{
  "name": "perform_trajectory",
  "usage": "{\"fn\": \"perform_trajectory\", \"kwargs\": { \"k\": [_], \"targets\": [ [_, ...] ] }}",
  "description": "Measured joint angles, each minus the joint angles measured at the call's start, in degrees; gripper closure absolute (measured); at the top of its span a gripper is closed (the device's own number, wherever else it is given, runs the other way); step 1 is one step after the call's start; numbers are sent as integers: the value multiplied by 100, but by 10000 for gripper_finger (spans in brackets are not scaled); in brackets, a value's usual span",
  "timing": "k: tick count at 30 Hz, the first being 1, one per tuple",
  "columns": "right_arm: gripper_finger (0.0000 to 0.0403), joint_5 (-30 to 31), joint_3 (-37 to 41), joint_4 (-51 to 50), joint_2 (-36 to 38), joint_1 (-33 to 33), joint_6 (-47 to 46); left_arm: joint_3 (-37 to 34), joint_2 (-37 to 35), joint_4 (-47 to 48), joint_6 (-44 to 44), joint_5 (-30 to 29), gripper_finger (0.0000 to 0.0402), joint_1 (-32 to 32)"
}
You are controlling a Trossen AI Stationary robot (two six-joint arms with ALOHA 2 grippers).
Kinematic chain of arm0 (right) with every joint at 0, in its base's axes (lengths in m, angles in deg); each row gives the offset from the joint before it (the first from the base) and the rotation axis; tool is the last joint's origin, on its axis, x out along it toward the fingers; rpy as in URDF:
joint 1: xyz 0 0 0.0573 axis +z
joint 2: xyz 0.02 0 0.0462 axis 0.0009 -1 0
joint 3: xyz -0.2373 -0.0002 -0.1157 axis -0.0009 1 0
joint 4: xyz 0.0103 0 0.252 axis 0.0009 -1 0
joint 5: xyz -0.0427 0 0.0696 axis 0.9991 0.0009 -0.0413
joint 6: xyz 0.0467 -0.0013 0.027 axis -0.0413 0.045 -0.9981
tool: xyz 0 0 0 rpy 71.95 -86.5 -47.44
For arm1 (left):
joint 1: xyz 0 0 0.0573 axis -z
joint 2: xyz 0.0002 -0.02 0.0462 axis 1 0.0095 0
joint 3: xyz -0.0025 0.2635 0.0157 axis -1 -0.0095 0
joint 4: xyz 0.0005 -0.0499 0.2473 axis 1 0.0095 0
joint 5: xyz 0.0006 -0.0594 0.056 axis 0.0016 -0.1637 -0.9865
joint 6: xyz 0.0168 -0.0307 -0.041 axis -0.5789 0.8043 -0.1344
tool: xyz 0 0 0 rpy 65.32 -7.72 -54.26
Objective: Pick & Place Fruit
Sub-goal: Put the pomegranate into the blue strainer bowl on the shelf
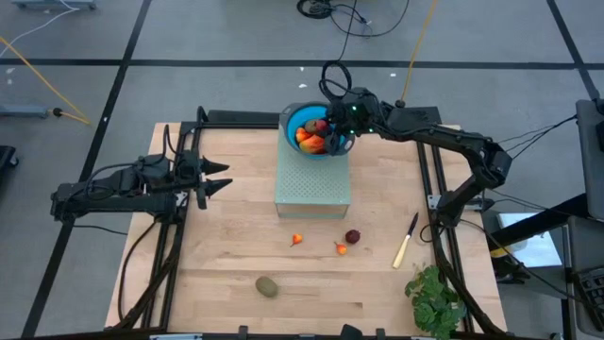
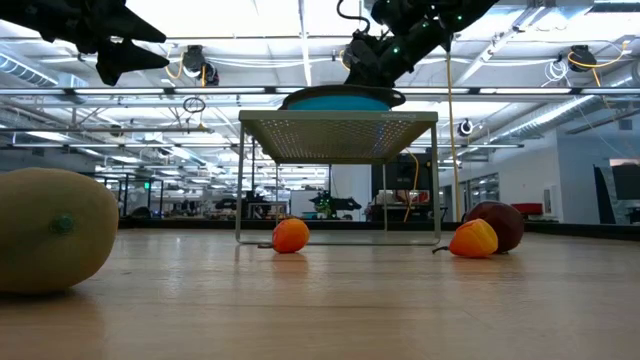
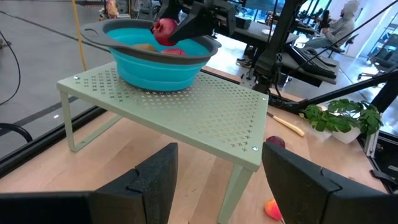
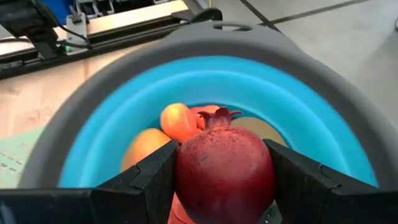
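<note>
One claw (image 4: 221,180) gripping pomegranate (image 4: 224,171) above bowl (image 4: 93,124)

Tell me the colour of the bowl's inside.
Bright blue, under a grey rim; the bowl shows best in the right wrist view.

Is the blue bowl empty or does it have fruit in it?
Not empty: the blue bowl holds orange fruit, with a dark red one above it.

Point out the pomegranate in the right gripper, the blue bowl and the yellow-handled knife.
pomegranate (image 4: 224,165): right wrist view, middle of its red skin.
blue bowl (image 3: 158,65): left wrist view, its outer blue wall.
yellow-handled knife (image 1: 403,251): high view, on the yellow handle.
</note>
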Motion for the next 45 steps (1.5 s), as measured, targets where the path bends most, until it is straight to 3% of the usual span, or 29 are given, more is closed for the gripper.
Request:
{"fn": "perform_trajectory", "kwargs": {
  "k": [17,21,31,45],
  "targets": [
    [185,56,0,-163,0,0,166,0,0,2,13,2,167,0],
    [166,347,0,-222,0,0,292,0,0,2,68,2,167,-1],
    [119,328,0,-250,0,2,311,0,0,2,87,2,167,0],
    [117,360,2,-324,457,39,533,0,0,4,59,11,167,0]
  ]
}}
